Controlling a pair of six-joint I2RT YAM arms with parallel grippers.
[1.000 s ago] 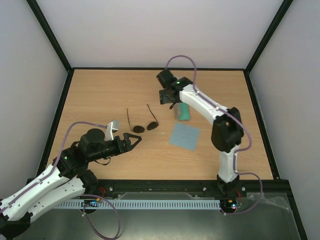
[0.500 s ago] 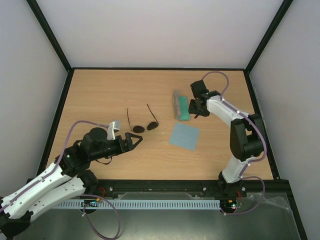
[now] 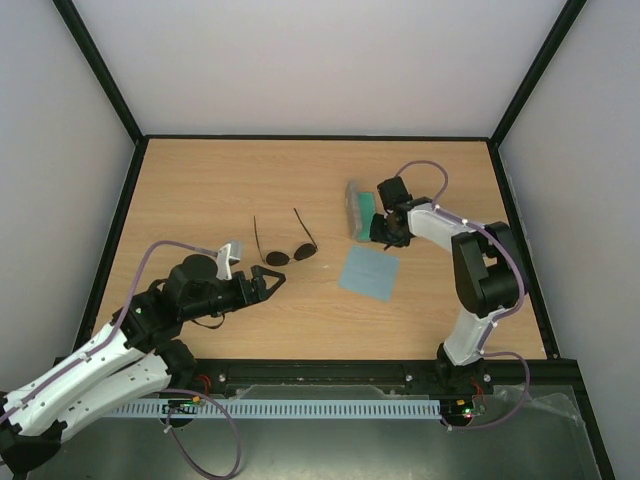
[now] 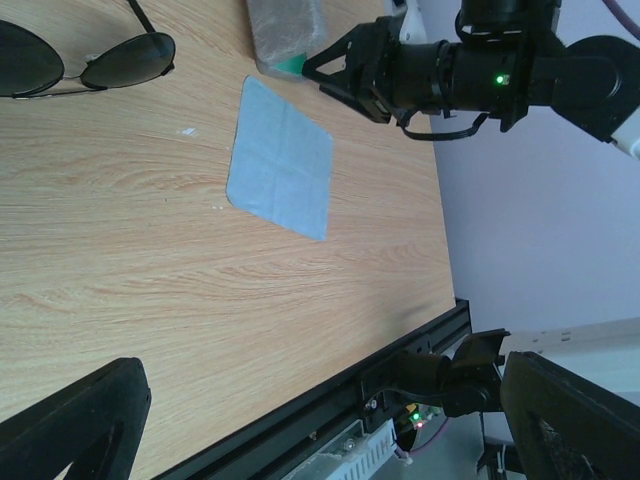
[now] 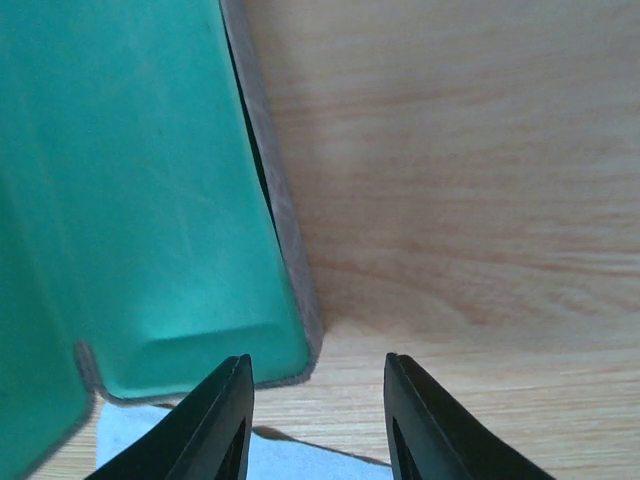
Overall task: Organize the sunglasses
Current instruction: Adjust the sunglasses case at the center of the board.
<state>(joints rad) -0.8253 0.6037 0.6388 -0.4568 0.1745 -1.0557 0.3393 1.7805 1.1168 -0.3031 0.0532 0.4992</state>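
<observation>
The sunglasses (image 3: 285, 251) lie on the wooden table left of centre, lenses toward the near edge, temple arms spread toward the back; they also show as sunglasses (image 4: 95, 62) in the left wrist view. My left gripper (image 3: 268, 283) hovers just short of them, open and empty, its gripper (image 4: 320, 430) fingers wide apart. The grey case (image 3: 363, 212) lies open, green lining up. My right gripper (image 3: 386, 229) sits at the case's near right corner. In the right wrist view the gripper (image 5: 318, 420) is open, bare table and a bit of the cloth between its fingers, beside the case (image 5: 130, 190).
A blue-grey square cloth (image 3: 368, 272) lies flat just in front of the case, and a corner of the cloth (image 5: 200, 458) shows under my right fingers. A black frame rail (image 3: 330, 368) borders the table's near edge; grey walls enclose the sides and back.
My right gripper has swung from the case's far left end round to its right side, then to its near right corner, jaws narrowing. The left arm and the sunglasses have stayed put.
</observation>
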